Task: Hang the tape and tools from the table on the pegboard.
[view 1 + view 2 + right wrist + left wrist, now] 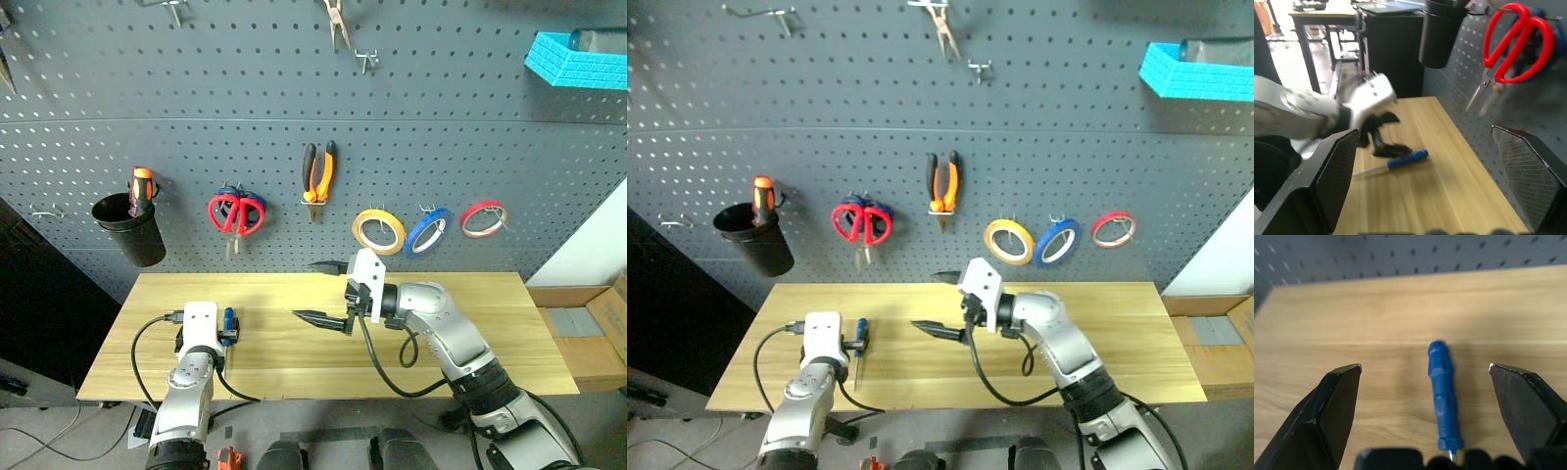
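Note:
A small blue-handled screwdriver (1444, 401) lies flat on the light wood table (490, 323) near its left end. My left gripper (1425, 367) is open around it, one finger on each side, neither touching it. My right gripper (301, 289) hovers open and empty over the table's middle, pointing left. On the pegboard (196, 117) hang red-handled scissors (233, 213), orange-and-black pliers (318, 176) and the blue tape (428, 231).
A yellow tape roll (378, 231) and a red one (483, 218) flank the blue tape. A black cup (132, 230) on the board holds an orange-handled screwdriver. A blue basket (578, 59) hangs top right. Cardboard boxes (588, 333) stand right of the table.

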`<action>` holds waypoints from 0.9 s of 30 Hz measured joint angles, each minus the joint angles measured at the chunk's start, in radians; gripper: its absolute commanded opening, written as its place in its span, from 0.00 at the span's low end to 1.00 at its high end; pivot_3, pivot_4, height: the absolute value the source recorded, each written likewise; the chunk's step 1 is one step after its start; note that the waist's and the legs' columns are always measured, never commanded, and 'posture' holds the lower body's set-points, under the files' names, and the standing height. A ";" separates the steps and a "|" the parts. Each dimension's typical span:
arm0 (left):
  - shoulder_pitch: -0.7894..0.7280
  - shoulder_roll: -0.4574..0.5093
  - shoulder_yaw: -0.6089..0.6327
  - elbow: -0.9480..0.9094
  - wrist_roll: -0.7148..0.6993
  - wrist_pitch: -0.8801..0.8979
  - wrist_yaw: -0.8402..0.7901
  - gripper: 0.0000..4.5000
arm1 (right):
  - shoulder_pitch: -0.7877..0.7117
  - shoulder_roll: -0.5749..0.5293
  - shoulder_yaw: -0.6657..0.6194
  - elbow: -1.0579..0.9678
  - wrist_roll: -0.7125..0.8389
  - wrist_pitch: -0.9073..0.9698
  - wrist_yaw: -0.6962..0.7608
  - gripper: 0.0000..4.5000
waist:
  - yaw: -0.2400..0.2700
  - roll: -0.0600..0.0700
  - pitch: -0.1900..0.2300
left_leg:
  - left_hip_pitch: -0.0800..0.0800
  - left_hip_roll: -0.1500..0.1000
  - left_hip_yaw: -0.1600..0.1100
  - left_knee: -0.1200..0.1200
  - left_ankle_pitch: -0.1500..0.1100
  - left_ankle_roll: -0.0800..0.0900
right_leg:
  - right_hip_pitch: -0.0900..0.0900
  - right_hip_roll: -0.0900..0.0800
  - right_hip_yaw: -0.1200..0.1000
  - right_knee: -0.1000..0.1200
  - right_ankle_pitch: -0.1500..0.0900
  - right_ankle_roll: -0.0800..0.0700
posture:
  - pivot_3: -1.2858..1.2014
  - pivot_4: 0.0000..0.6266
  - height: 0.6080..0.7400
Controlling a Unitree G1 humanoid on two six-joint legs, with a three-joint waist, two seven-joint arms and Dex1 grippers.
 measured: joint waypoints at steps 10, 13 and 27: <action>-0.133 0.047 -0.020 0.189 -0.034 0.106 -0.079 1.00 | -0.019 0.016 0.002 -0.004 0.003 0.065 0.003 1.00 | -0.009 -0.002 0.026 | -0.007 0.001 -0.003 -0.001 0.000 0.000 | -0.006 -0.005 -0.002 -0.004 0.000 0.000 | 0.52 0.30 1.00; -0.142 0.050 0.009 0.140 -0.055 0.213 -0.046 1.00 | -0.019 0.015 0.001 -0.009 0.004 0.070 0.004 1.00 | -0.010 -0.002 0.030 | -0.008 0.001 -0.003 -0.001 0.000 0.000 | -0.008 -0.006 -0.002 -0.003 0.000 0.000 | 0.52 0.29 1.00; -0.128 0.019 0.016 0.015 -0.076 0.381 0.010 0.56 | -0.036 0.023 -0.002 0.002 0.002 0.062 0.003 1.00 | -0.009 -0.003 0.039 | -0.009 0.001 -0.004 -0.001 0.000 -0.001 | -0.008 -0.007 -0.003 -0.004 0.000 0.000 | 0.52 0.29 1.00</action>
